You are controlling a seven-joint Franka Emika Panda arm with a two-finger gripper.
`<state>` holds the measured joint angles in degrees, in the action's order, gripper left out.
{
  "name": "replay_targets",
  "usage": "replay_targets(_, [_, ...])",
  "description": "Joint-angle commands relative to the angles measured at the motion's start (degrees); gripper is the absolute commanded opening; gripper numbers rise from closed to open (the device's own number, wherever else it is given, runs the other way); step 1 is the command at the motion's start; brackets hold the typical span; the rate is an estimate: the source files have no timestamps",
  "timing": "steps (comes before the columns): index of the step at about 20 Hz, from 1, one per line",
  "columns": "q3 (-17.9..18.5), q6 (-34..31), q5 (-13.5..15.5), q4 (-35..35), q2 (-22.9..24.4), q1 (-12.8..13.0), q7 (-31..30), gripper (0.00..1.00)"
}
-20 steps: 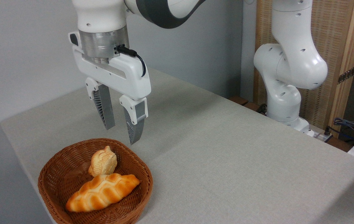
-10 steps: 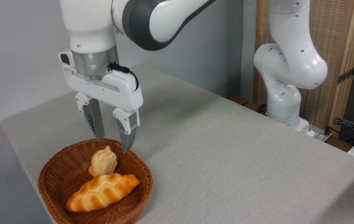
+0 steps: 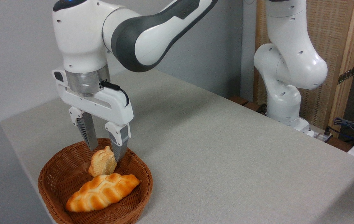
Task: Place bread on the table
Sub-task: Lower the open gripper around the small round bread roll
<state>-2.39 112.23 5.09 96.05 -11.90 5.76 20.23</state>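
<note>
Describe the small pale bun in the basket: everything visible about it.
The bread is a small, roundish bun, pale golden-tan with a ridged, lumpy crust that looks baked and matte. It sits propped up in the back part of the brown woven basket, its lower edge meeting the longer braided loaf in front of it. The pincer straddles its top, open, one finger behind on the left and one close against its right side; whether they touch it cannot be told. It is not on the table yet.

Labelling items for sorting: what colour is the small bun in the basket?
Pale golden tan, the bun shows clearly in the fixed camera view, beside the orange-brown loaf.
</note>
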Motion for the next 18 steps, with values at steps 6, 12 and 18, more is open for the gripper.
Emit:
replay_targets(6, [-1.13,2.91,0.27,0.28,-2.25,0.74,-0.45,1.0])
replay_targets(12, [-1.3,5.55,0.18,0.19,-3.3,0.74,-0.19,0.78])
replay_targets(18, [-1.39,5.64,0.36,0.1,-3.3,0.57,0.25,0.39])
